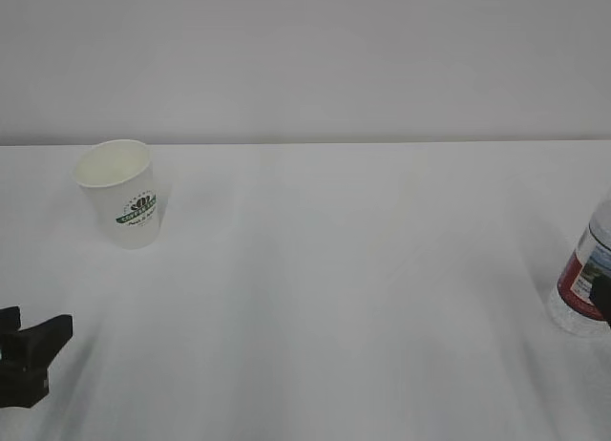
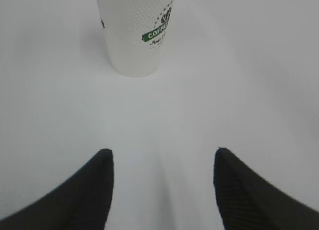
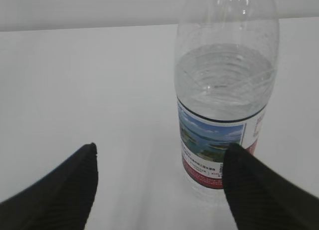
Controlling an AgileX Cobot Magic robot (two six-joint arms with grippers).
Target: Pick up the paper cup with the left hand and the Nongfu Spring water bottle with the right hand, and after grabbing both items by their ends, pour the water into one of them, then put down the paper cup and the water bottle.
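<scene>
So at the far left of our exterior view we've got the left hand (image 1: 36,350) poking in at about 8 o'clock, low by the edge of the frame. Its wrist cam shows the two black fingers (image 2: 79,195) spread well apart with only bare white table (image 1: 344,288) between them, so it's got hold of nothing. The paper cup (image 1: 122,193) stands upright up at 10 o'clock, green logo facing us, clear of the hand and straight ahead of it at 12 o'clock in the wrist view.

Moving right, the middle is just table. Over at 3 o'clock the Nongfu Spring water bottle (image 1: 584,283) stands upright, half cut off by the frame edge. The right hand (image 3: 159,190) sits wide open too, gripping nothing; the bottle is off toward its right finger (image 3: 264,190) rather than centred. We can see the water (image 3: 224,75) sitting above the label.
</scene>
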